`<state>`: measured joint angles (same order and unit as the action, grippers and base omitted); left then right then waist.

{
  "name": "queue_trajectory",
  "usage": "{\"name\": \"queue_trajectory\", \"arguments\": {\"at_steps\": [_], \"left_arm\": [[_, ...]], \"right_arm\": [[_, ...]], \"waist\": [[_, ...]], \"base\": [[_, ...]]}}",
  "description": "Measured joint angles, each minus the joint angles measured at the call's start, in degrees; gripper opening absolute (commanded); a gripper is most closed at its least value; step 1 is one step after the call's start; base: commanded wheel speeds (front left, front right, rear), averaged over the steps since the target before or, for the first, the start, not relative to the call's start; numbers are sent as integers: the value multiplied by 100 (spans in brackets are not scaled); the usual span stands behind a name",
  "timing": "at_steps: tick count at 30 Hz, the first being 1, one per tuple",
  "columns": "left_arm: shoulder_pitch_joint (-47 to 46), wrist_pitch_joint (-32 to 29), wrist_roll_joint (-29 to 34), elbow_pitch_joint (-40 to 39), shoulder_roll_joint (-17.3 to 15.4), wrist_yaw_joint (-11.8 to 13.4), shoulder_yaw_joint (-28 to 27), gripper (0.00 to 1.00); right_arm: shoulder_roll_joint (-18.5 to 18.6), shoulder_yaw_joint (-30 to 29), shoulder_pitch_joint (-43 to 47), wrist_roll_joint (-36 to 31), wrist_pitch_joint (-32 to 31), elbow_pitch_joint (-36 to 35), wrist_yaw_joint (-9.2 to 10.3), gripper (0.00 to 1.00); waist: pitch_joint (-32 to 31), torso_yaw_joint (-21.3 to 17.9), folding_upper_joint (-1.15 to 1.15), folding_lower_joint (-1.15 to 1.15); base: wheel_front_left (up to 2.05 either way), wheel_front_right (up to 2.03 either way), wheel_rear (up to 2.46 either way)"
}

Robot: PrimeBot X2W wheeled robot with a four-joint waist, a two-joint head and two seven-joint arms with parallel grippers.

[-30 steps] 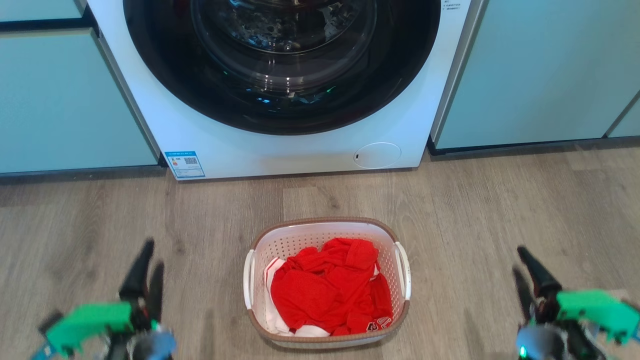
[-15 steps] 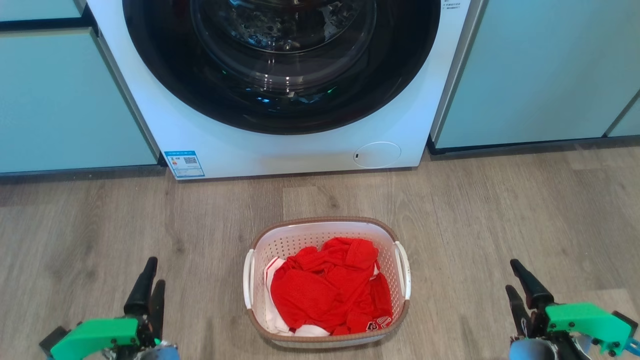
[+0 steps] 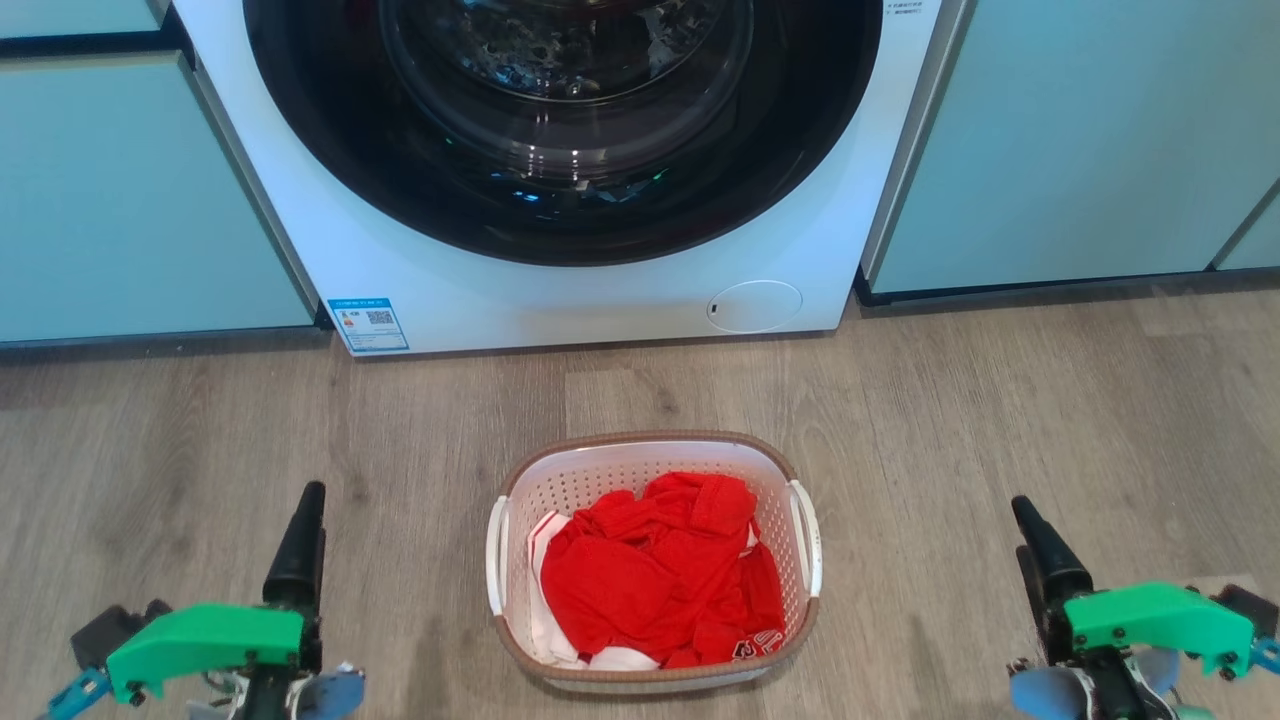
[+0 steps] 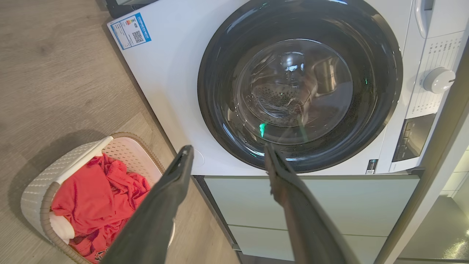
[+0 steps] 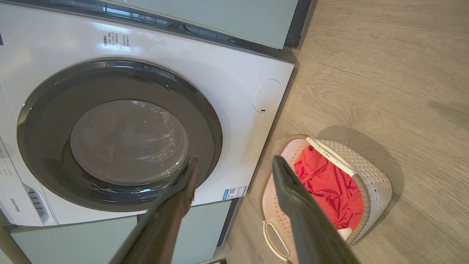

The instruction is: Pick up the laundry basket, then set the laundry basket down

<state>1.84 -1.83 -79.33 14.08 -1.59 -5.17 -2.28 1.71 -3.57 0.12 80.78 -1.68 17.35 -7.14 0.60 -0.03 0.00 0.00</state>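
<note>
The laundry basket (image 3: 610, 478), white with perforated walls, a brown rim and white side handles, stands on the wood floor in front of the washing machine. A red garment (image 3: 660, 570) over some white cloth fills it. My left gripper (image 3: 305, 520) hovers to its left and my right gripper (image 3: 1030, 530) to its right, both well apart from the handles. In the left wrist view the left gripper (image 4: 228, 148) is open and empty, with the basket (image 4: 40, 176) at lower left. The right gripper (image 5: 234, 159) is also open, with the basket (image 5: 373, 179) at lower right.
A white front-loading washing machine (image 3: 560, 290) with a dark round door (image 3: 560, 120) stands just behind the basket. Pale green cabinets (image 3: 1080, 140) flank it on both sides. Grey wood floor (image 3: 1000, 400) stretches around the basket.
Both grippers dipped and then came back up a little in the head view, and their motion blur is gone. The basket has stayed where it was.
</note>
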Motion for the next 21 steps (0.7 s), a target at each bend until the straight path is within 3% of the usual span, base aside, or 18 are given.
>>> {"name": "queue_trajectory", "arguments": {"at_steps": [21], "left_arm": [[-2, 350, 2262, -412, -36, 478, 491, 100]], "right_arm": [[1, 337, -103, -1947, 339, -376, 0, 100]], "waist": [[32, 2, 0, 0]], "base": [[0, 0, 0]]}}
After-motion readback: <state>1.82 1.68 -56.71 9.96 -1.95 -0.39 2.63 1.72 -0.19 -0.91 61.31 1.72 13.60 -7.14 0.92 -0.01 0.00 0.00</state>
